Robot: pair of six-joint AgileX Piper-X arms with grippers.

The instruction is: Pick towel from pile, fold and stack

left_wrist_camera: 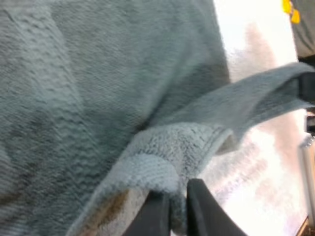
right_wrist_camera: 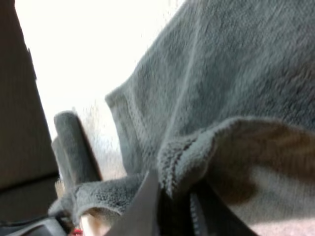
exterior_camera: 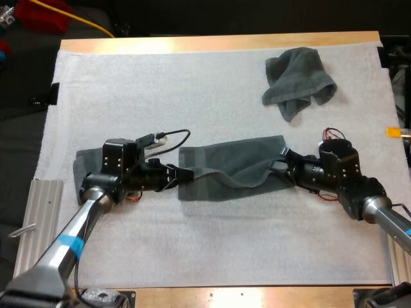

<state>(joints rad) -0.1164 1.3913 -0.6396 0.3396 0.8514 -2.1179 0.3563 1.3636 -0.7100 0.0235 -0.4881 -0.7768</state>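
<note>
At the left side of the white mat (exterior_camera: 192, 237), which covers the wooden table (exterior_camera: 212, 43), a dark grey-green folded towel (exterior_camera: 82, 168) lies flat, partly hidden beneath the wrist of my left arm. Just to its right, the left gripper (exterior_camera: 186, 173) reaches toward the middle of the mat. Its jaws stand narrow, pinching the left edge of the spread towel (exterior_camera: 225, 168). The left wrist view shows this closely: the left gripper (left_wrist_camera: 176, 199) has a thick hemmed fold of the towel (left_wrist_camera: 98, 98) pressed between its two black fingers, with the rest of the cloth stretching away over the mat.

This towel lies across the centre of the mat between the two arms. It is mostly flat, with one long edge held up off the mat and sagging between the two grippers.

At the right end the right gripper (exterior_camera: 282, 168) meets the cloth. In the right wrist view the right gripper (right_wrist_camera: 172, 196) has its jaws close together on a bunched fold of the towel (right_wrist_camera: 236, 73), squeezing it from both sides.

Farther back on the right, well apart from both arms, a crumpled towel (exterior_camera: 298, 80) sits in a loose heap near the far edge of the mat.
</note>
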